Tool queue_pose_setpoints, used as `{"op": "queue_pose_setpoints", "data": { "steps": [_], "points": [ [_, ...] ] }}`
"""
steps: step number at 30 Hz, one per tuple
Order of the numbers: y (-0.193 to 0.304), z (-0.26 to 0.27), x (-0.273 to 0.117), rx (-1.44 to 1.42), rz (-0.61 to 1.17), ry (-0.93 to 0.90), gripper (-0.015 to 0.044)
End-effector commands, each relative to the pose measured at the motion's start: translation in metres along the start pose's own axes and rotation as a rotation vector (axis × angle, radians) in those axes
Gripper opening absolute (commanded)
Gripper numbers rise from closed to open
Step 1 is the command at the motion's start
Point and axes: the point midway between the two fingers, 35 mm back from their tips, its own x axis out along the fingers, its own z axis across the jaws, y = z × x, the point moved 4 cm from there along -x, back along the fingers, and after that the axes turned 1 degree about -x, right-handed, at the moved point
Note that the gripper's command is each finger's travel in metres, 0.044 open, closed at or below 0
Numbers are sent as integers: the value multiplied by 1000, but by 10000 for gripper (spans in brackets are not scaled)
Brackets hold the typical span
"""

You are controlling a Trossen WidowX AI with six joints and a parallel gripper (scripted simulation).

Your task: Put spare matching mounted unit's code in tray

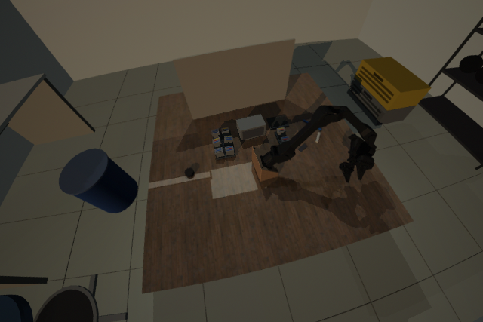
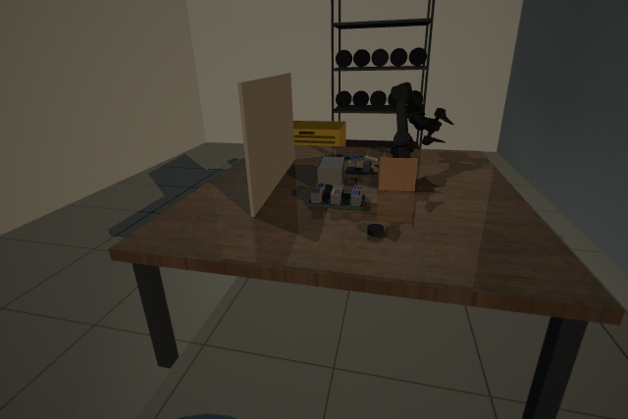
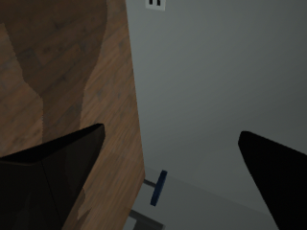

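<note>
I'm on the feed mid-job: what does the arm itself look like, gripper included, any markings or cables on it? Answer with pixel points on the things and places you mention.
The arm point(image 1: 334, 108) point(image 2: 401, 120) is black all over, with slim jointed links. The gripper point(image 1: 353, 179) point(image 2: 447, 132) point(image 3: 171, 133) is black too, its two wedge-shaped fingers tapering to narrow, blunt tips. I make out no markings or cables; the pictures are dim.

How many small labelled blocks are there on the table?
8 blocks visible: six, three pairs, in the rack nearer the black puck; two beside the arm. The arm may hide more.
</note>
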Motion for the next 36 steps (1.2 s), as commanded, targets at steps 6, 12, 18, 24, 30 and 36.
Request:
{"op": "queue_pose_setpoints", "data": {
  "steps": [6, 12, 18, 24, 30, 36],
  "points": [
    [2, 86, -106, -183, -305, -311, 440],
    [32, 125, -179, -313, -471, -510, 440],
    [81, 146, -246, -435, -613, -697, 440],
    [149, 169, -297, -639, -707, -785, 440],
    [226, 184, -332, -862, -796, -816, 440],
    [311, 183, -353, -1077, -897, -822, 440]
  ]
}}
